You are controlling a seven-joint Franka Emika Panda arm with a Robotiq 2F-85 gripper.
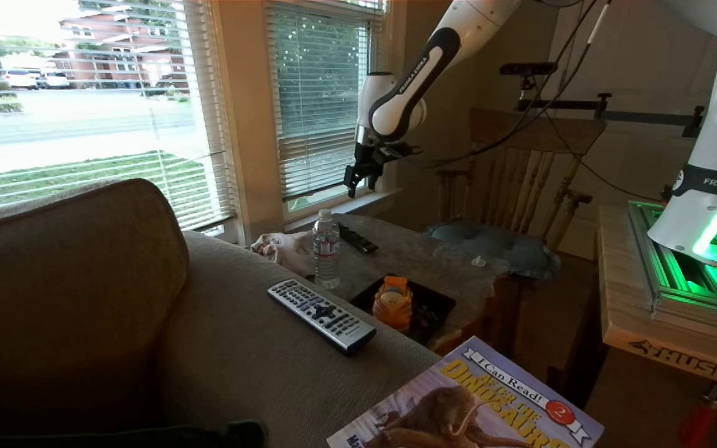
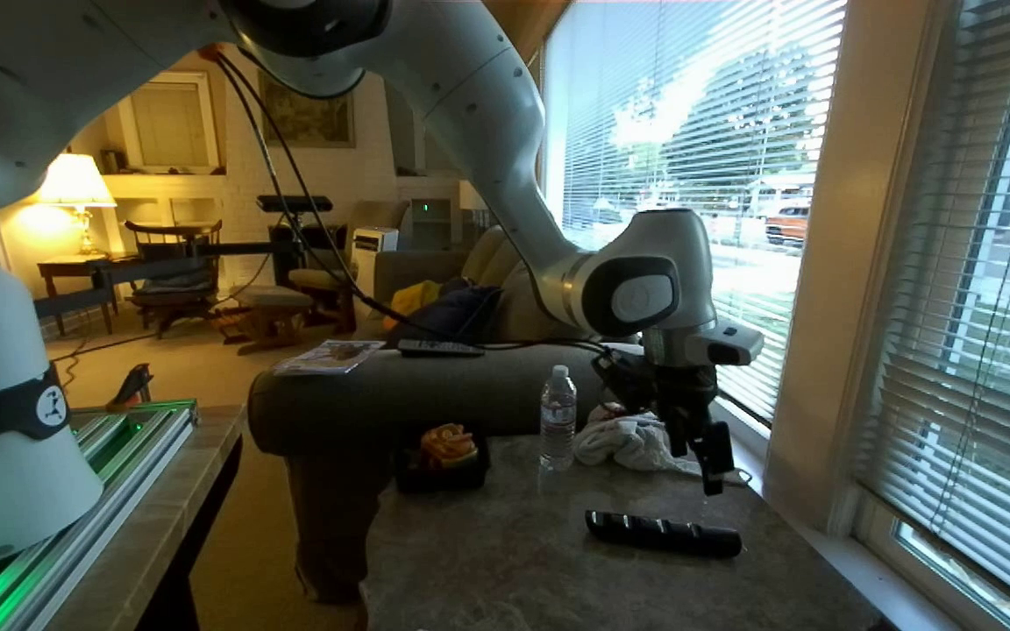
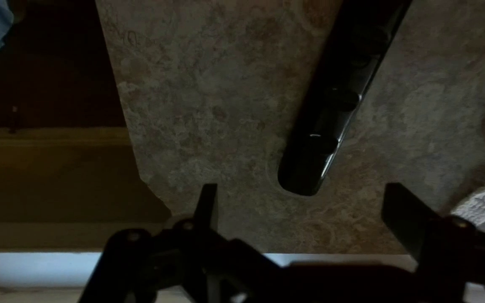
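One pincer (image 3: 301, 188), fingers spread, empty, hangs above the surface (image 2: 496, 561). Below it lies the black bar (image 2: 663, 535), untouched; in the wrist view its near end shows between the fingertips, long axis slanting away, up and rightward. Bottle (image 2: 558, 422) and cloth (image 2: 623, 443) rest nearby.

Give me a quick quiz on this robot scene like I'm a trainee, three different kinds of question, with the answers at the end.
1. True or false: the gripper is shut.
2. Which stands upright on the table: (a) the white cloth, (b) the water bottle, (c) the book?
3. What colour is the long object in the wrist view?

Key: 1. False; it is open. 2. b. 3. Black.
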